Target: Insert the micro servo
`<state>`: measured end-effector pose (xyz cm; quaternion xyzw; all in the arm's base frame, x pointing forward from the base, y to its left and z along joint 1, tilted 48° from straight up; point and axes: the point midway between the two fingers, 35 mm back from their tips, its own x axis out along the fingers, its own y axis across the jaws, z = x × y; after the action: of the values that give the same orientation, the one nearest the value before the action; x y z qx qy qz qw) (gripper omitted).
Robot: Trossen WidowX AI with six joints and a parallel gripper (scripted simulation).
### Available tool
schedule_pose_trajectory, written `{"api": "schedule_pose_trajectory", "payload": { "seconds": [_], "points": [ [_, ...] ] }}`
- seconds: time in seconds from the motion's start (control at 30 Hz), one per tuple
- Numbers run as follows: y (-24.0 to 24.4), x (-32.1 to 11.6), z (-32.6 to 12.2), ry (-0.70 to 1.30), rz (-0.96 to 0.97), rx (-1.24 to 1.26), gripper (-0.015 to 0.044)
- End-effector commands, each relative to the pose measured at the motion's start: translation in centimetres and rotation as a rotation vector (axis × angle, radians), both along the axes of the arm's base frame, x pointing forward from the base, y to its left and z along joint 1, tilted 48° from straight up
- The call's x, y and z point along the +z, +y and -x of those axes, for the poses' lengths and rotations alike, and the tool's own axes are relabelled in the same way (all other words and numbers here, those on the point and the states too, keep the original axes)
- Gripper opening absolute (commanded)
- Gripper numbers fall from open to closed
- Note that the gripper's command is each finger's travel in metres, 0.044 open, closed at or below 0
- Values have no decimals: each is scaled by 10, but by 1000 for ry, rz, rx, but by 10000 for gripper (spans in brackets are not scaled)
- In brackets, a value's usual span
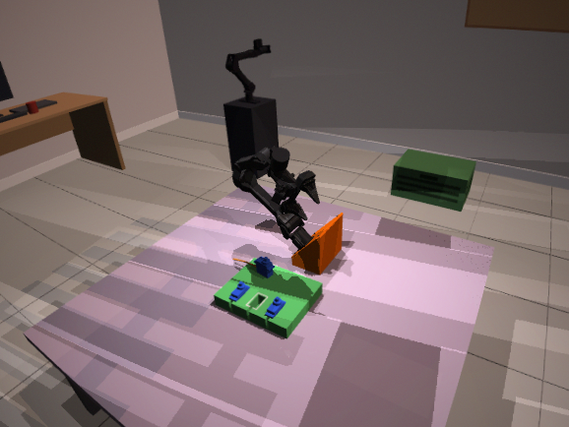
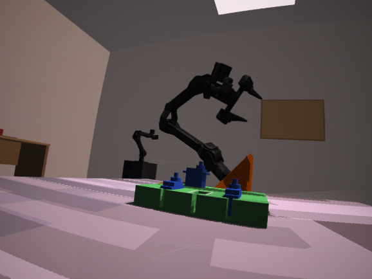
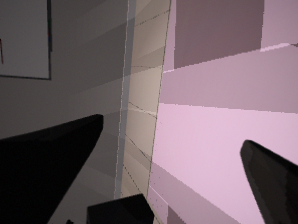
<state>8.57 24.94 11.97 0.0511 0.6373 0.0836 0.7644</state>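
Jaws of the gripper (image 2: 241,103) are held released and empty, high above the loose micro servo (image 1: 264,266) on the deck (image 1: 295,295).

The arm (image 2: 190,135) rises, folds at the elbow and reaches forward, its gripper (image 2: 244,106) held high with fingers (image 2: 252,91) spread wide and nothing between them
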Motion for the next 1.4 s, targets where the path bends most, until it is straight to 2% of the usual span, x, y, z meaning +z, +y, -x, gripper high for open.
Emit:
{"api": "schedule_pose_trajectory", "payload": {
  "seconds": [0.0, 0.73, 1.37],
  "points": [
    [-12, -5, -13, -8, 49, -129, 440],
    [-95, -16, -68, -114, 280, -844, 440],
    [-175, -7, -94, -330, 463, -1425, 440]
  ]
}}
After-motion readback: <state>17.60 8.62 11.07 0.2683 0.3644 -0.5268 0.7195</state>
